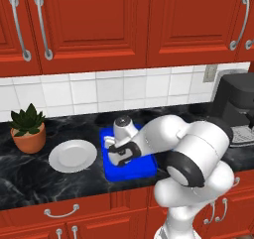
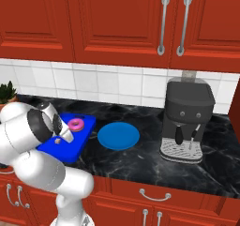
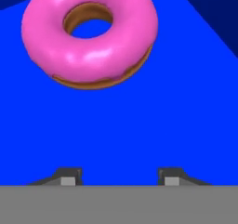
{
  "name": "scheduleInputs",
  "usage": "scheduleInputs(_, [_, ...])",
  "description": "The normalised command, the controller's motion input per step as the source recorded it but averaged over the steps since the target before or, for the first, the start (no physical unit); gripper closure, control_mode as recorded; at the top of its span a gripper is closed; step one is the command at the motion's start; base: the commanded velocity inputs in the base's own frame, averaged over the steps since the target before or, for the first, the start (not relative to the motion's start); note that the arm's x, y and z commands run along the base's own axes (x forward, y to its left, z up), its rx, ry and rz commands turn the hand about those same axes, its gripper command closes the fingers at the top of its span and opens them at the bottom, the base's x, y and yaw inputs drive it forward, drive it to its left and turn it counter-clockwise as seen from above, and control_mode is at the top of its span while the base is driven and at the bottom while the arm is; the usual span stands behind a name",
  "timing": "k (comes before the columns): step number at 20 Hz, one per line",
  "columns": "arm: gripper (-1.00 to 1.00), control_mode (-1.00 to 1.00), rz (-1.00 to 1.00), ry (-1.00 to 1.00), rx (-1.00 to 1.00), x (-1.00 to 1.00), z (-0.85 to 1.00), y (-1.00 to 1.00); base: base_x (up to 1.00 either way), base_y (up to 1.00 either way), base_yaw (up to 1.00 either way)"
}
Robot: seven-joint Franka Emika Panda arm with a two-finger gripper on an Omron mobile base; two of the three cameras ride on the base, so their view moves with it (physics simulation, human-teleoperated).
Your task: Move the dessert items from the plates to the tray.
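The donut (image 3: 88,35) is a plump little ring, glossy pink frosting over the top and sides with a thin band of golden-brown dough showing along its lower edge and inside the hole. It lies flat on the floor of the bright blue tray (image 2: 79,147), towards the tray's far end in the right base view (image 2: 76,124). Near it on the same tray sits the tan cube (image 2: 57,140), a mere crumb beside the donut, just by the robot's hand.

The pincer (image 3: 121,176) hangs low over the tray, released: its two dark fingertips (image 3: 69,176) stand apart with only bare blue between them, and the donut lies clear of them, not touched. From the left base view the hand (image 1: 121,151) is bent down over the tray (image 1: 144,168), hiding most of what lies on it.

The tray sits on the dark marbled counter (image 2: 140,159). To one side of it is the round white plate (image 1: 73,155), bare, with a potted plant (image 1: 29,129) beyond it. To the other side is the round blue plate (image 2: 118,136), also bare, and past that a grey coffee machine (image 2: 187,122) against the white tiled wall.
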Motion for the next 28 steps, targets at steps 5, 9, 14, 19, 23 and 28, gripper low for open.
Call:
scheduleInputs(5, [-1.00,-1.00,-0.01,0.00,0.00,-0.16,0.29,-0.13,0.00,0.00,0.00])
scheduleInputs(9, [-1.00,-1.00,0.00,-0.04,-0.01,-0.37,0.72,0.15,0.00,0.00,0.00])
scheduleInputs(14, [-1.00,-1.00,0.00,-0.13,0.00,-0.51,0.87,0.14,0.00,0.00,0.00])
scheduleInputs(19, [-1.00,-1.00,0.00,-0.21,0.00,-0.67,0.89,0.18,0.00,0.00,0.00])
scheduleInputs(23, [-1.00,-1.00,0.00,-0.30,0.00,-0.84,0.67,0.30,0.00,0.00,0.00])
scheduleInputs(28, [-1.00,-1.00,0.00,-0.32,-0.04,-0.88,0.52,0.48,0.00,0.00,0.00])
